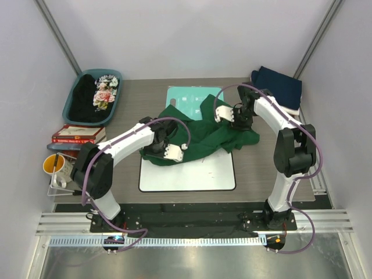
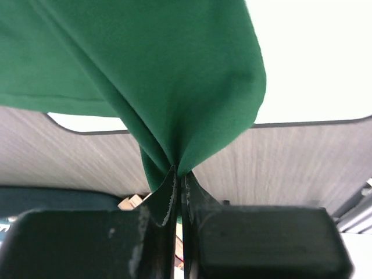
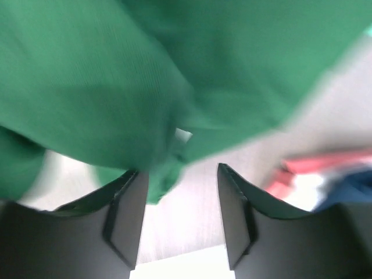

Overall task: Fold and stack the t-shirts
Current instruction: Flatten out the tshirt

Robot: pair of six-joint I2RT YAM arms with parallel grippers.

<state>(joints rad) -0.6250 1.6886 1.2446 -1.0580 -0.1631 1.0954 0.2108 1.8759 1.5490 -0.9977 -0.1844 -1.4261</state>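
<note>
A dark green t-shirt lies crumpled across the middle of the table. My left gripper is shut on a pinch of it at the shirt's near-left edge; in the left wrist view the green cloth fans up from the closed gripper. My right gripper is at the shirt's far right side. It stands open, and the blurred green cloth hangs just beyond its fingers, a fold of it showing between them. Folded navy t-shirts sit at the back right. A black floral-print one lies in a basket.
A whiteboard lies under the shirt's near side, and a teal board under its far side. The teal basket stands back left. Red books, a yellow mug and a wire rack line the left edge.
</note>
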